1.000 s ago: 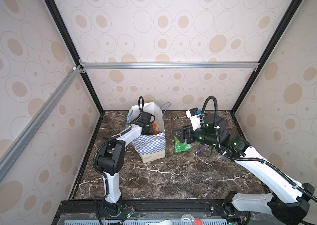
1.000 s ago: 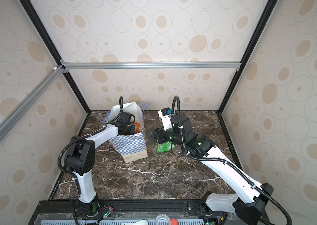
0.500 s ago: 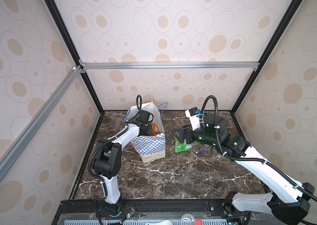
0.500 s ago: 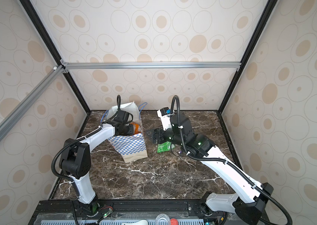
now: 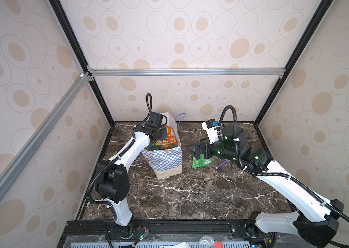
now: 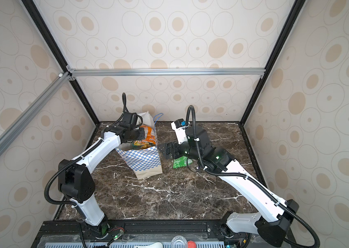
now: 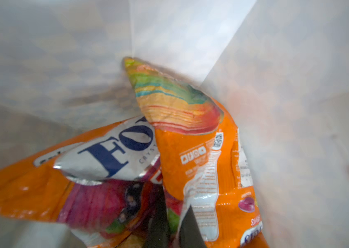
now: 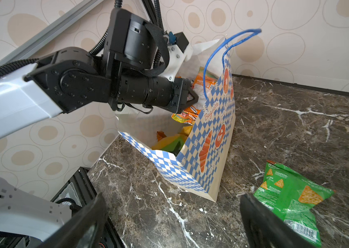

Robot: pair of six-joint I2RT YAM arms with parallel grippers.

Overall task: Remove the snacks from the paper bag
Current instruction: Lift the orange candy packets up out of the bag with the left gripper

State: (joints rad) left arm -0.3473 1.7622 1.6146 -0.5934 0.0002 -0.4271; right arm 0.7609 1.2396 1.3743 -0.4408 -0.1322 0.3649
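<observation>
Left gripper (image 8: 192, 97) is clamped on an orange packet (image 7: 201, 163), up in the mouth of the paper bag (image 8: 212, 139), which stands on the table (image 5: 190, 193). In the left wrist view the fingers (image 7: 158, 223) sit nearly together on the packet's near end. Its long axis runs away from them toward the bag's inner corner. A second orange packet (image 7: 40, 186) lies against it; can't tell if that one's pinched too. My read: your exit is straight up. The packet sits between the bag walls and the blue cord handle (image 8: 204, 81) crosses in front of it, so watch for a snag. The right wrist view adds what the left can't: the packet is above the low near rim but below the tall side, with yellow and green packets (image 8: 169, 141) deeper down. Right gripper (image 8: 175, 223) is spread wide and empty, held well above the green packet (image 8: 293, 193) lying out on the table. Left arm is nearer the bag.
</observation>
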